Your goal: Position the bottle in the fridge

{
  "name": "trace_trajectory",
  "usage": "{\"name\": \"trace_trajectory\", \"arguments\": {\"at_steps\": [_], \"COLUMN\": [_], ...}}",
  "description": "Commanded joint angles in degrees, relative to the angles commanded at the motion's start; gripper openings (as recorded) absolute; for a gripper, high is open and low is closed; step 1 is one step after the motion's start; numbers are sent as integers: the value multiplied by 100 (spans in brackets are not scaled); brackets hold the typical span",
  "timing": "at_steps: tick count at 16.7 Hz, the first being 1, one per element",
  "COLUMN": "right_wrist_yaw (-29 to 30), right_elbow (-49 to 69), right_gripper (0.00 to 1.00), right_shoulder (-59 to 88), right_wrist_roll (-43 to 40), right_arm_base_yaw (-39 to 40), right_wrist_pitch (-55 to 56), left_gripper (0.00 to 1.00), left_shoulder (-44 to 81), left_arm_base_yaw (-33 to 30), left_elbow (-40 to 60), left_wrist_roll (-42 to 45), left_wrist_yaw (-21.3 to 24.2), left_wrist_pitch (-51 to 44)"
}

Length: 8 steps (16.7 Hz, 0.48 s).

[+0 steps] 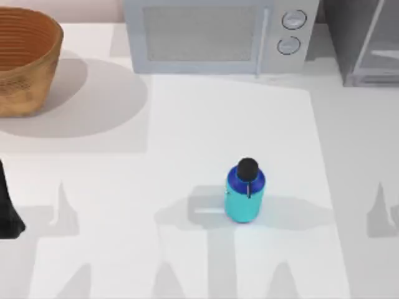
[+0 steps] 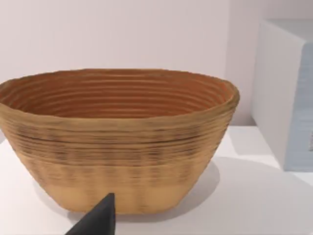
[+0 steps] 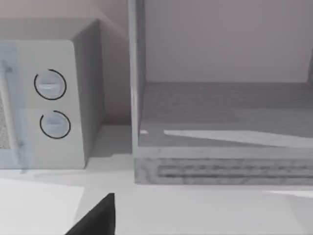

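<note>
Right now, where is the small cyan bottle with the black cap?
In the top view the small cyan bottle with the black cap stands upright on the white table, slightly right of centre, in front of the silver-grey microwave and apart from it.

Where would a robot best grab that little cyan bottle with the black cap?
Probably around the small cyan bottle's straight round body, below the darker blue shoulder, coming in level from the right, the fridge's side. It stands upright with open table around it, and the narrow cap offers less hold.

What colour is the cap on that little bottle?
Black, on the bottle with a cyan body; the top view shows it best.
</note>
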State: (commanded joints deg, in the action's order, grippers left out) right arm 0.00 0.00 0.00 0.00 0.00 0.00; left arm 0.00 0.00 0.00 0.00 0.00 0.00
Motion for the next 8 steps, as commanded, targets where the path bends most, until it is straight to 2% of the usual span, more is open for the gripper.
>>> {"name": "trace_trajectory", "arguments": {"at_steps": [4,8], "right_wrist_yaw": [-14,-69], "right_elbow": [14,114], "right_gripper": [100,100], "right_shoulder": [175,1258], "right_wrist_roll": [-3,-11], "right_arm_base_yaw": [77,481], "right_wrist_pitch": [173,1205], "left_gripper": [100,100], "left_shoulder": [0,0], "left_arm_base_yaw": [0,0], "left_elbow": [0,0], "left_wrist_roll": [0,0], "left_wrist_yaw": [0,0], "left_wrist_pitch": [0,0]}}
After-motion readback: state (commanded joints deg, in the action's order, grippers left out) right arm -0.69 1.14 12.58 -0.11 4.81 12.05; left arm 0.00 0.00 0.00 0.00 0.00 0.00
